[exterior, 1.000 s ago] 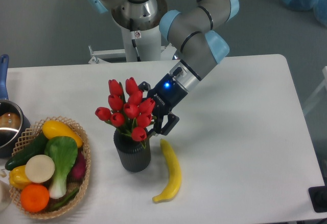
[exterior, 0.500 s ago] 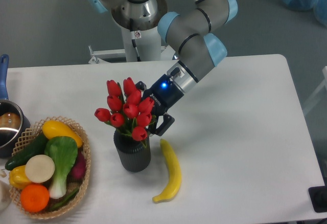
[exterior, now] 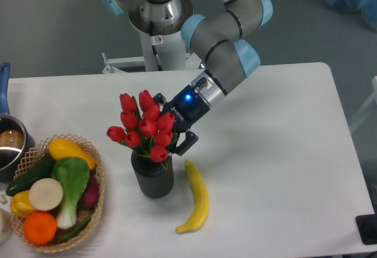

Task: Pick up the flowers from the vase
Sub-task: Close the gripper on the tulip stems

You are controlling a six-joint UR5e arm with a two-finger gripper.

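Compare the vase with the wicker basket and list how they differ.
The vase is a dark, ribbed, upright cylinder; the basket is pale woven wicker, low and wide. The vase holds only the red flowers, while the basket holds mixed fruit and vegetables. The vase stands mid-table beside the banana; the basket sits near the left edge. Both rest on the white table and are filled.
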